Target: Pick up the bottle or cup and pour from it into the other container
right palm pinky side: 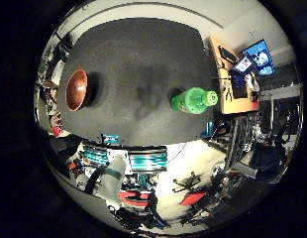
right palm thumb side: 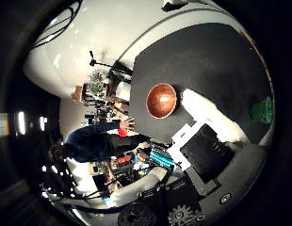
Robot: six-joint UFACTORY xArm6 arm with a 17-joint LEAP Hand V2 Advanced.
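Observation:
A green bottle (right palm pinky side: 195,100) stands on the dark grey table (right palm pinky side: 144,59) near one edge. A brown wooden bowl (right palm pinky side: 76,89) sits on the same table near the opposite edge, well away from the bottle. The right thumb side palm view shows the bowl (right palm thumb side: 161,100) and a bit of the bottle (right palm thumb side: 264,111) behind a finger. My hand (right palm thumb side: 217,127) is high above the table, away from both things. Its white and black fingers (right palm thumb side: 210,105) reach out relaxed and hold nothing.
A desk with a lit monitor (right palm pinky side: 258,58) stands beyond the table edge by the bottle. Equipment and stands (right palm pinky side: 183,188) crowd the floor along another edge. A tripod and clutter (right palm thumb side: 97,80) stand past the bowl's side.

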